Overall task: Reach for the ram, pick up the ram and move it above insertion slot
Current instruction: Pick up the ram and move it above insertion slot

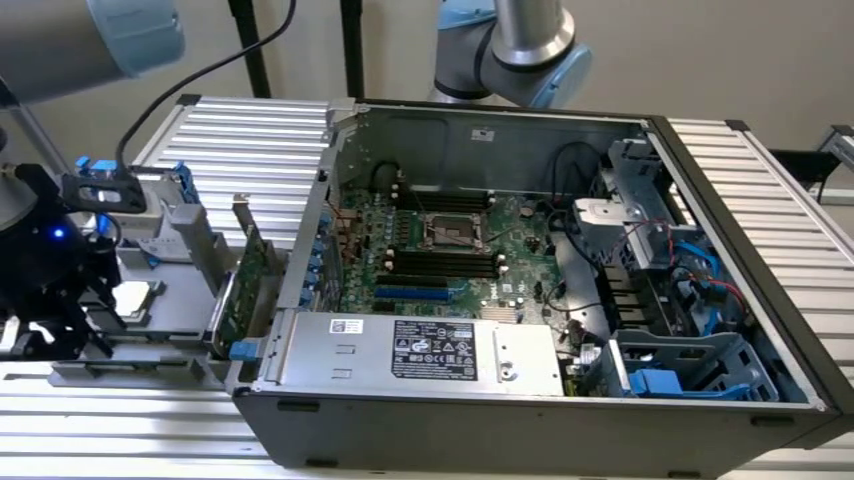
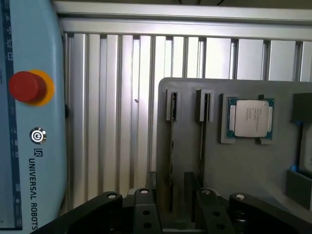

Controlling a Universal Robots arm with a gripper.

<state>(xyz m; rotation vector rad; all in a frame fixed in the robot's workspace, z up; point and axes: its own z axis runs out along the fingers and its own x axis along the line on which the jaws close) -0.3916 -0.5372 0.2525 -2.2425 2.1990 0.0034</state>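
You have the open dark grey metal computer case point(image 1: 534, 430) lying on the ribbed aluminium table point(image 1: 254, 150), with the grey-and-blue arm point(image 1: 527, 45) rising behind it. Inside the case, the green motherboard point(image 1: 521, 225) sits behind a silver box-shaped power supply point(image 1: 414, 350) with a black label. Each insertion slot point(image 1: 441, 262) is a long, narrow black socket, and several lie parallel on the board, close to the square silver processor socket. None has anything above it.

At the wrist view's left, outside the case, a pale blue teach pendant point(image 2: 34, 161) lies beside a flat grey plastic tray point(image 2: 187, 136). A large green expansion card point(image 1: 238, 295) with a blue tab stands on edge between the tray and the case.

Your black gripper point(image 2: 171, 187) hovers over the tray, well apart from the case. Its fingers stand apart and hold nothing. The ram point(image 2: 171, 146), a thin flat stick seen edge-on as a dark line, stands in one of two long tray grooves, and that line runs into the gap between the fingers. You cannot tell whether they touch it.

A square silver processor chip point(image 2: 251, 118) rests in a tray pocket just beside the second groove. The pendant carries a round red stop button point(image 2: 27, 87).
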